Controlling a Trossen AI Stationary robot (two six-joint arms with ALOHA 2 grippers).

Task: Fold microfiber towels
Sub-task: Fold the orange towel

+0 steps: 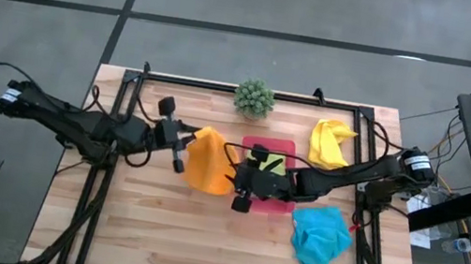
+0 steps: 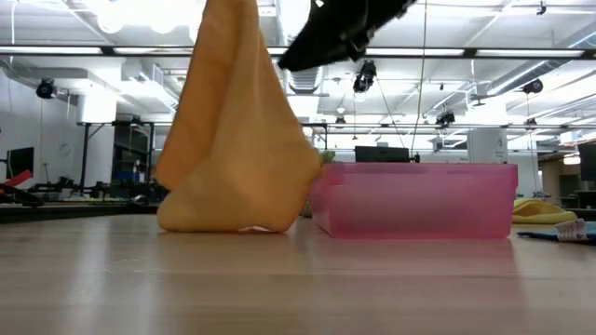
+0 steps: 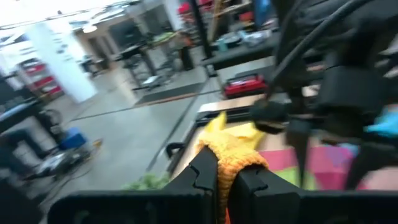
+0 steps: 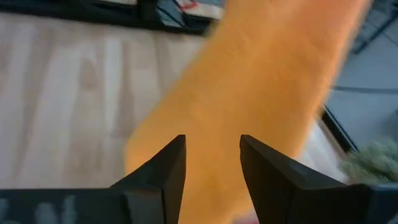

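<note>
Pinching orange towel [image 3: 231,158] | left gripper [image 3: 225,180] jaws clamped | right gripper [image 4: 211,163] jaws parted

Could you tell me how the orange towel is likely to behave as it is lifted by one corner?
Probably floppy: the orange towel hangs in soft folds from the left gripper, its bottom bunched on the table. It seems light, since a small pinch holds it. It will likely sag and swing rather than keep its shape.
</note>
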